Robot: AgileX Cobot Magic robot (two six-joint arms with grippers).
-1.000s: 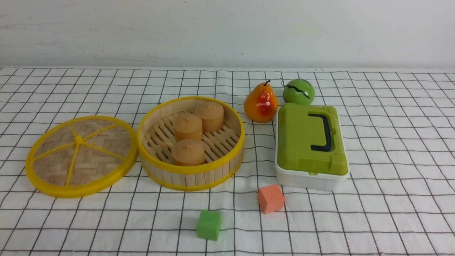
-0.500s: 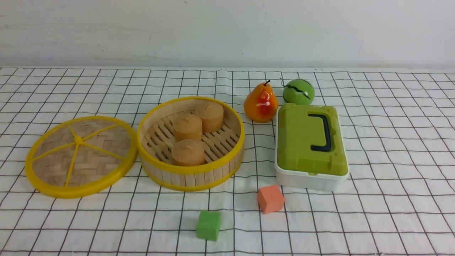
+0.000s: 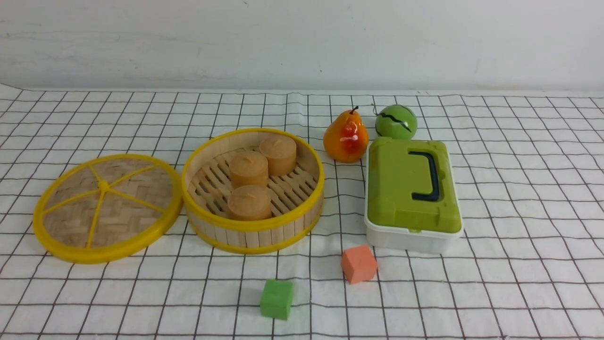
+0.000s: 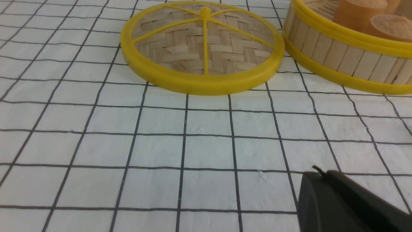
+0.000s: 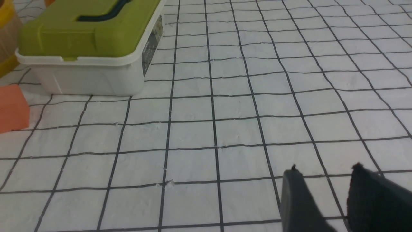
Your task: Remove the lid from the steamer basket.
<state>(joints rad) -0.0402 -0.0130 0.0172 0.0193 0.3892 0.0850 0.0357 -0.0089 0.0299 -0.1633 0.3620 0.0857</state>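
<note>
At nine o'clock of the steamer basket (image 3: 255,231) I see the lid (image 3: 108,208) flat on the checked cloth (image 3: 519,198), just beside it. My left gripper (image 4: 322,177) is closed and empty; my right gripper (image 5: 325,169) is slightly parted and empty.

lid (image 3: 107,208) left of steamer basket (image 3: 255,233), box (image 3: 401,240) to its right

This looks like a lab test table rather than a real kitchen. A white cloth (image 3: 519,198) ruled in black squares runs up to a bare pale wall (image 3: 302,42). On it sit props: a glossy toy pear (image 3: 346,137), a green foam cube (image 3: 276,298), an orange foam cube (image 3: 359,264), and a steamer basket (image 3: 255,235) holding identical tan cylinders (image 3: 249,202).
</note>
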